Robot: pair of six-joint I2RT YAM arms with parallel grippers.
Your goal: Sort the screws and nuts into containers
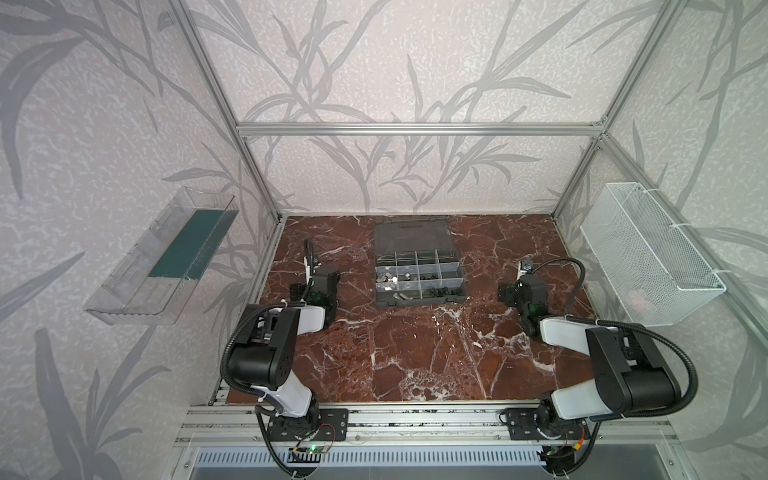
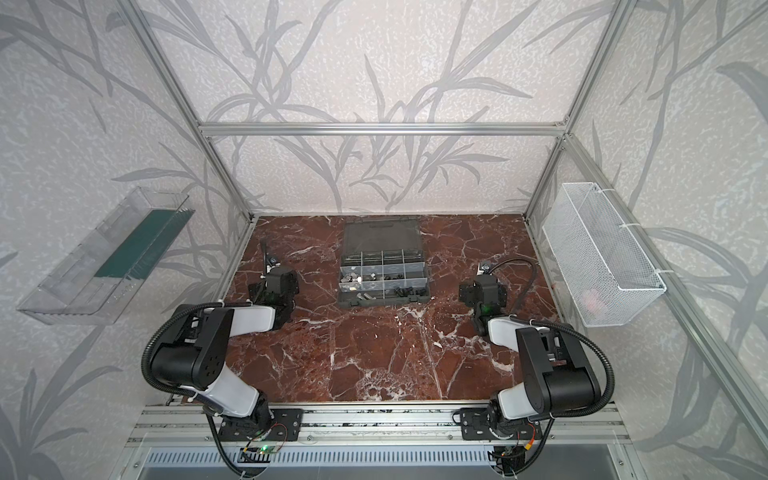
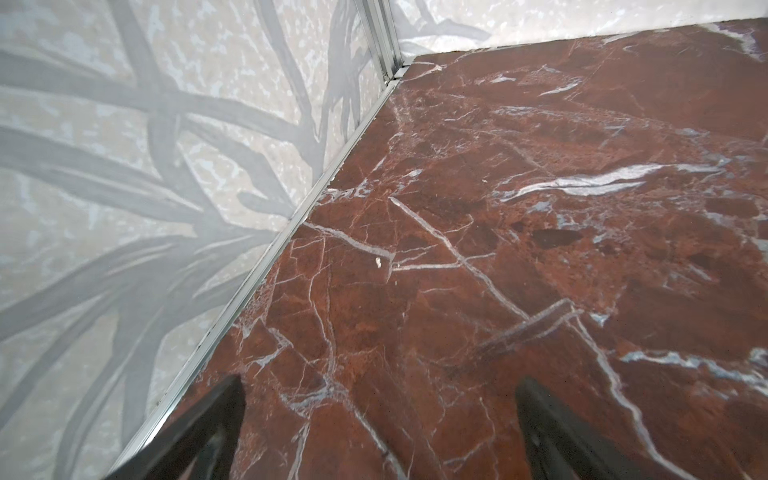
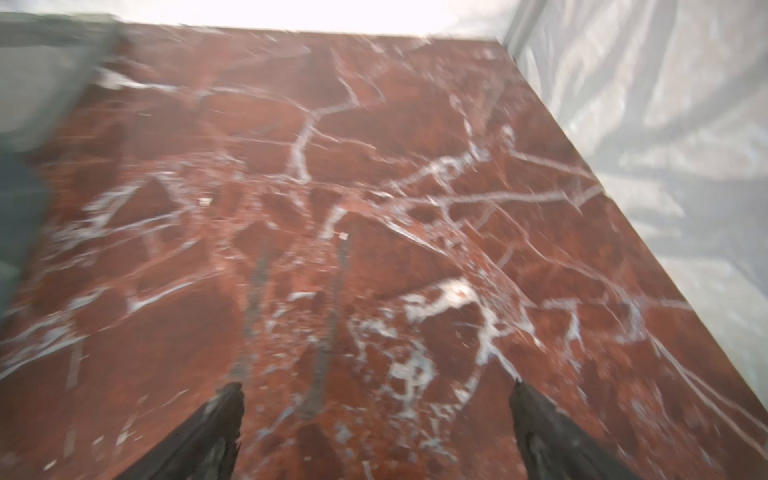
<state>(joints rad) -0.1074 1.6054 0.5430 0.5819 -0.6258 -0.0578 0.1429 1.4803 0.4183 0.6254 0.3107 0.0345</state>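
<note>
Left pincer [image 3: 380,386]: spread wide, empty, over bare table [image 1: 415,353] near the left wall;
Right pincer [image 4: 376,386]: spread wide, empty; view blurred;
Screws and nuts [image 1: 388,280]: in the containers [image 1: 417,270] of the open case [image 1: 422,302], between both pincers;
Rows: side to side; neither arm clearly nearer;
Surface: red marble, seemingly unobstructed

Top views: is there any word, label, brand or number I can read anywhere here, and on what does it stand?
No readable text anywhere.
Grey organizer case lid: no label shows.
Clear wall tray: faint marks on its front lip, too small to read.
Small circuit board with a green light: any print too small to read.
</note>
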